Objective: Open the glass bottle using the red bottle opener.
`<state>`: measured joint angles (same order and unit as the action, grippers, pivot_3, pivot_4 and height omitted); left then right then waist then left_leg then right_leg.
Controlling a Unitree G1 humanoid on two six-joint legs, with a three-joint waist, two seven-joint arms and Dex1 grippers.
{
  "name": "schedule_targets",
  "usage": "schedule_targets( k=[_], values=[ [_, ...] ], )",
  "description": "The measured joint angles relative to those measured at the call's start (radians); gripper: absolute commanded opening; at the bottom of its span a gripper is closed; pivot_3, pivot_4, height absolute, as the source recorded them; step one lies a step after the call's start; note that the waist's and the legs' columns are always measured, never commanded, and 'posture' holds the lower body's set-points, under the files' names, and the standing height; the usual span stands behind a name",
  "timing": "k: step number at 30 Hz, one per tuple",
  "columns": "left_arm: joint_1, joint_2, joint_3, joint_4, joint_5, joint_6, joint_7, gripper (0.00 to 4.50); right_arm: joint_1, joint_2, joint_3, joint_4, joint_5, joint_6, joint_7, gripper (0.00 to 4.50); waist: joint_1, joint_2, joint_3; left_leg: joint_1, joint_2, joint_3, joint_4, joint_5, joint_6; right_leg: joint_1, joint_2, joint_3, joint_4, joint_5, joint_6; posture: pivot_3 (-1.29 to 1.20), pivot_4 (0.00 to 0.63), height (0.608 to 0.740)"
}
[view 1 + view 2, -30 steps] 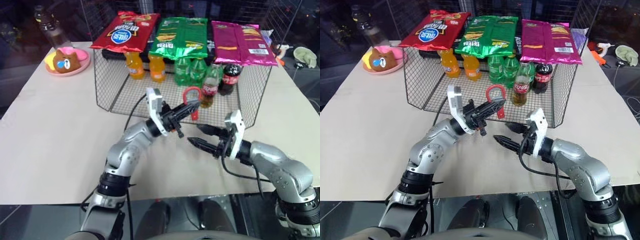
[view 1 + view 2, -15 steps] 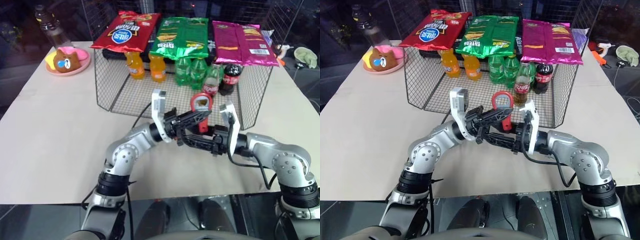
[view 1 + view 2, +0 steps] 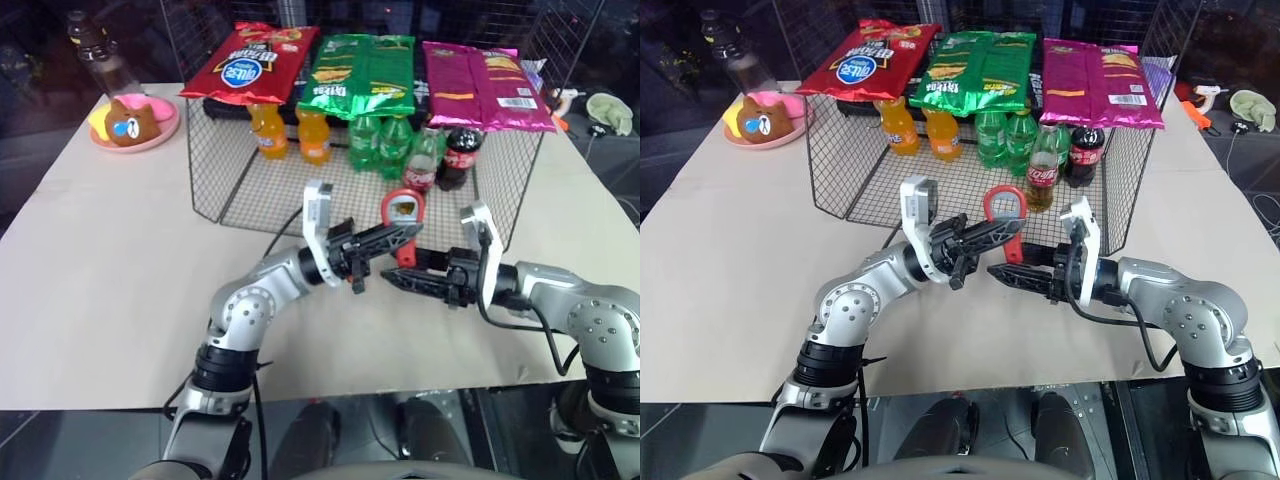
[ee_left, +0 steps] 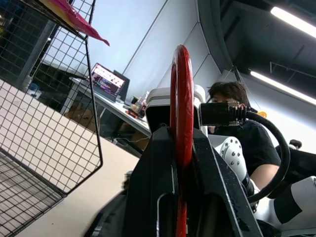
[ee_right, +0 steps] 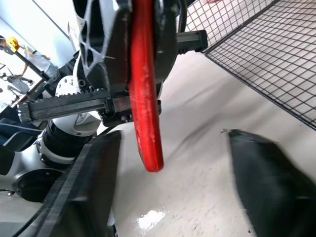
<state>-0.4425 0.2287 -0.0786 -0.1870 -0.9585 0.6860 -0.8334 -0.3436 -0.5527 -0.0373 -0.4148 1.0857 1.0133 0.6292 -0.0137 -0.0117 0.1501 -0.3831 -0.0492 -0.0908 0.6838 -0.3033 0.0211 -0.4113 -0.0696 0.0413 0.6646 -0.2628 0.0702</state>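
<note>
- My left gripper sits mid-frame in the head views, fingers clamped tight on the small flat red bottle opener with the rounded ring head; the ring stands up above the fingertips, the handle end pokes out below them.
- Left wrist view confirms it: the opener, edge-on, is pinched between the two black fingers, no gap either side.
- My right gripper is just right of centre, pointing toward the left gripper. Its fingers are apart and have the opener's handle tip between them.
- Right wrist view: the opener's handle tip hangs in the space between the two right fingers, touching neither as far as I can tell.
- The small clear glass bottle with the red label and amber liquid stands upright inside the black wire mesh basket, upper centre-right of the frame, cap on, well apart from both grippers.
- Beside it on its right, a dark cola bottle; on its left, green plastic bottles, then orange drink bottles.
- Three snack bags, red, green and magenta, lie across the basket top.
- Upper left: a pink plate with a brown bear-shaped item on the beige tabletop.
</note>
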Motion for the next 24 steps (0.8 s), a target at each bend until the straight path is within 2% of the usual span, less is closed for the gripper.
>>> schedule_targets(
  k=[4, 24],
  values=[
    [0.0, -0.002, 0.003, 0.0, 0.004, 0.001, 0.003, 0.0, 0.0, 0.0, 0.001, -0.007, 0.017, 0.001, 0.021, 0.08, 0.0, 0.0, 0.0, 0.0, 0.0, 0.0, 0.0, 0.0, 0.0, 0.0, 0.0, 0.0, 0.0, 0.0, 0.0, 0.0, 0.15, 0.74],
    [0.002, -0.021, 0.01, 0.002, 0.033, -0.018, -0.037, 0.0, -0.002, 0.0, -0.001, -0.008, 0.018, -0.012, 0.038, 0.03, 0.001, 0.0, 0.0, 0.0, 0.0, 0.0, 0.0, 0.0, 0.0, 0.0, 0.0, 0.0, 0.0, 0.0, 0.0, 0.0, 0.15, 0.74]
  ],
)
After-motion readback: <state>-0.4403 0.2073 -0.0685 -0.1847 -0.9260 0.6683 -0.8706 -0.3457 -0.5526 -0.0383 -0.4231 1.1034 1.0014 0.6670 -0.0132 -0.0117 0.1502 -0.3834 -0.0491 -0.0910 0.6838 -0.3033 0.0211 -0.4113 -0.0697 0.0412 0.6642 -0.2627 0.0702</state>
